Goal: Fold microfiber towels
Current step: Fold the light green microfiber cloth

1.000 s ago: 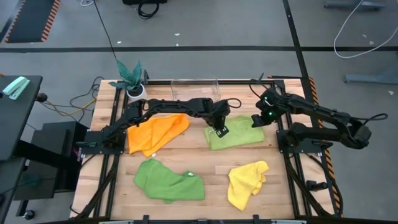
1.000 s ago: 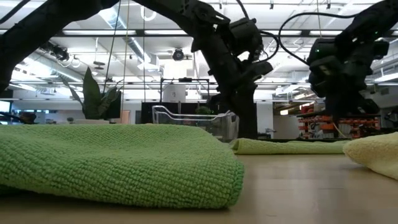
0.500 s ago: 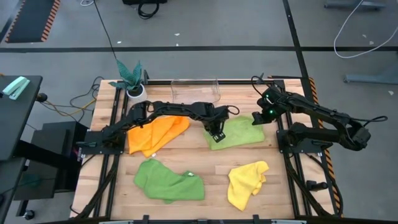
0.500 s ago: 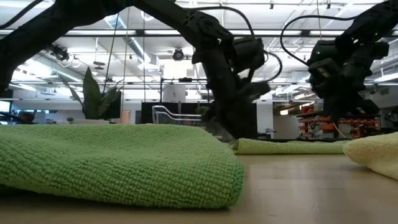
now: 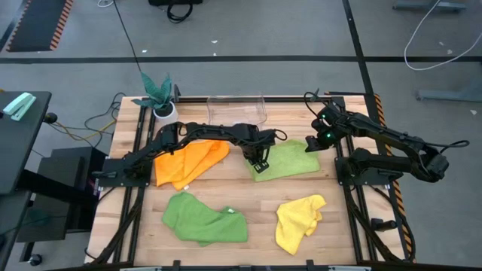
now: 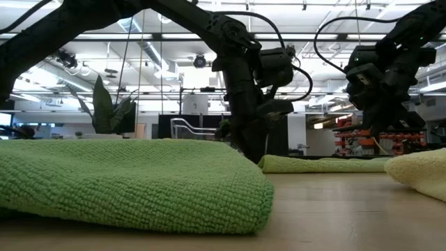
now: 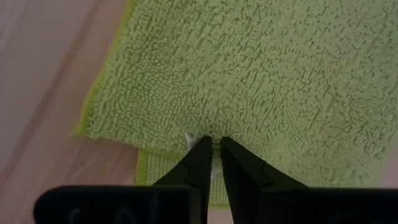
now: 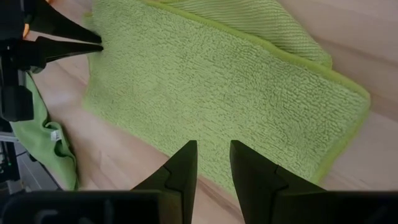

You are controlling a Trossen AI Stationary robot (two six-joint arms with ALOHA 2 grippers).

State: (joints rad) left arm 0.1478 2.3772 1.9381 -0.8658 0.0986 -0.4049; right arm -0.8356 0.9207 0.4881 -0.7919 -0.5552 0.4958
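Your light green towel [image 5: 290, 159] lies folded over itself at the back right of the table [image 5: 256, 197], well apart from the clear bin [image 5: 235, 109] behind it, whose contents you cannot make out. Your left gripper [image 7: 214, 151] has its fingers nearly together, at the towel's near edge, with that arm stretched low across the orange towel [image 5: 188, 161]. Your right gripper [image 8: 212, 155] hangs above the towel's far end, fingers apart, holding nothing. The darker green towel [image 5: 203, 218] and yellow towel [image 5: 297, 222] lie crumpled in front
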